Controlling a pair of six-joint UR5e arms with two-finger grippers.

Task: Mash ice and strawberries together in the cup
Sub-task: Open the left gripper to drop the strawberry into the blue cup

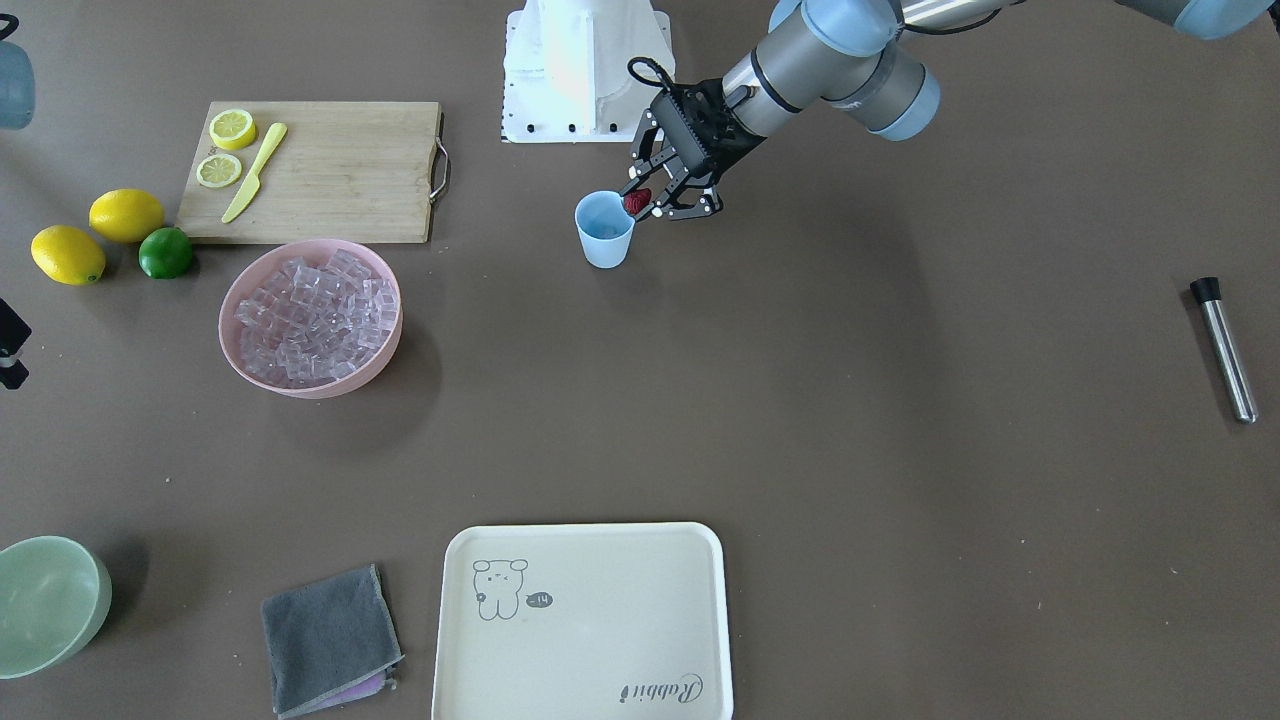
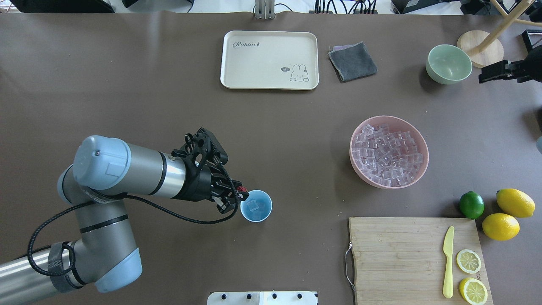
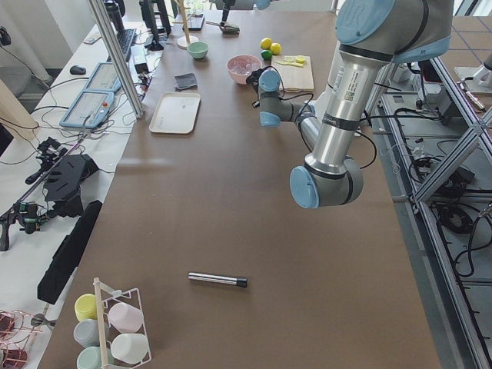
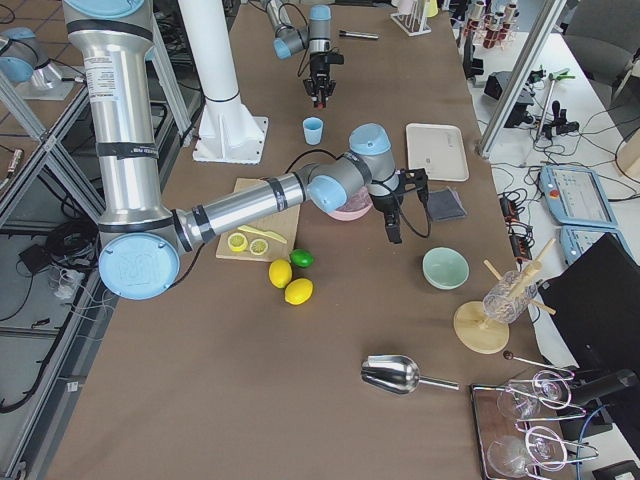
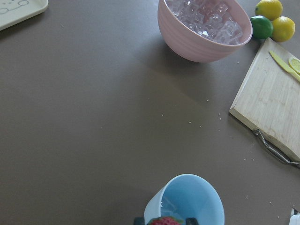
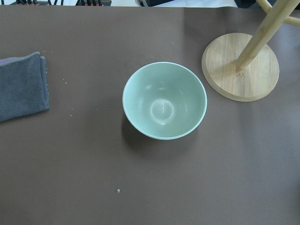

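Where the left arm (image 2: 127, 169) reaches the cup (image 2: 256, 206), the left jaws are clamped on the strawberry (image 1: 637, 201), holding it just above the rim on the arm's side. The cup stands upright on the surface (image 2: 169, 106). At least 1 cube of ice (image 2: 253, 206) lies inside it. More cubes fill the pink bowl (image 2: 353, 163), well apart. The right jaws hang near the green bowl (image 2: 449, 63), wide open.

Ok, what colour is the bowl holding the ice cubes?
Pale pink. The bowl under the ice shows best in the overhead exterior view.
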